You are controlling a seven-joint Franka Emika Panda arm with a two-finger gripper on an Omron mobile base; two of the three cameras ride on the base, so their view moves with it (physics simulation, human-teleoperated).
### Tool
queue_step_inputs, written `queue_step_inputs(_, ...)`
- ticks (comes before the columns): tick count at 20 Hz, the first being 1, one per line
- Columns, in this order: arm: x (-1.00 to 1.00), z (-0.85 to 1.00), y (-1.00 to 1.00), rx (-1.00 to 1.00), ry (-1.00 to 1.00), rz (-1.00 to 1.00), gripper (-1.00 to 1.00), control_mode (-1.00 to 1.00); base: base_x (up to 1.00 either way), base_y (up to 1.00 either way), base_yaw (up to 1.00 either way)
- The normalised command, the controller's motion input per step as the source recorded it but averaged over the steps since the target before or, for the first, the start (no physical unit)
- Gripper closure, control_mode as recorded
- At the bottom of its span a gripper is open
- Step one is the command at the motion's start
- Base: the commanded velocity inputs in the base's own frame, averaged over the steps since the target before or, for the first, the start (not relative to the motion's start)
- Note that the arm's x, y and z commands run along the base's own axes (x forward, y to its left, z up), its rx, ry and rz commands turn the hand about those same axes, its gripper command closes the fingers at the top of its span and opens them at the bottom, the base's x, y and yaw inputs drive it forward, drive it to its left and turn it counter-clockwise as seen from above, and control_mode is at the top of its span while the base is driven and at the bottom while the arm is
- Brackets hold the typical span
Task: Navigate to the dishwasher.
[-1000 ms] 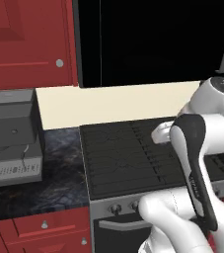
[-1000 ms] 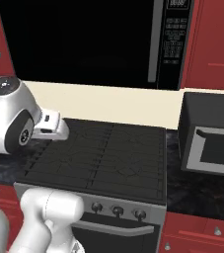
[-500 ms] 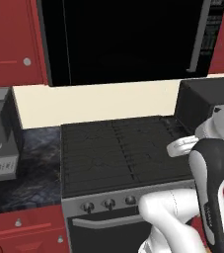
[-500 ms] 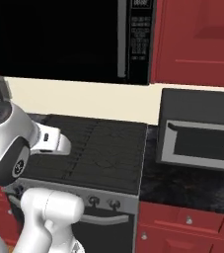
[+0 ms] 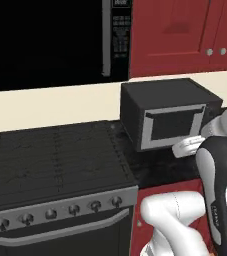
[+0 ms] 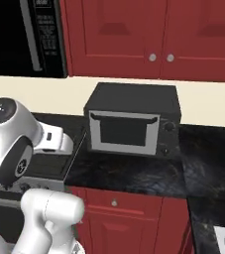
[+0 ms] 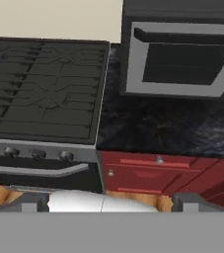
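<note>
Here, black stove (image 5: 55, 160) with knob row at left, dark toaster oven (image 6: 131, 119) on the black stone counter (image 6: 134, 173) just beside it, red drawers (image 7: 153, 175) below, red wall cabinets (image 6: 148, 34) above, dishwasher not identifiable, finger state cannot be told.

Three near views over stove (image 5: 55, 155), toaster oven (image 6: 131, 121)

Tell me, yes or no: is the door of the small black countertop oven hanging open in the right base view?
No. The countertop oven has its glass door shut flush against the front, its handle bar along the top edge.
</note>
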Motion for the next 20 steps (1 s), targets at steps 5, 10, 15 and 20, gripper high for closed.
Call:
queue_step_inputs(5, 0.0, 0.0, 0.0, 0.0, 0.0, 0.0, -1.0, 1.0, 0.0, -0.81, -0.7)
queue_step_inputs(10, 0.0, 0.0, 0.0, 0.0, 0.0, 0.0, -1.0, 1.0, 0.0, 0.0, -0.99)
queue_step_inputs(15, 0.0, 0.0, 0.0, 0.0, 0.0, 0.0, -1.0, 1.0, 0.0, 0.0, -1.0)
queue_step_inputs(20, 0.0, 0.0, 0.0, 0.0, 0.0, 0.0, -1.0, 1.0, 0.0, 0.0, -1.0)
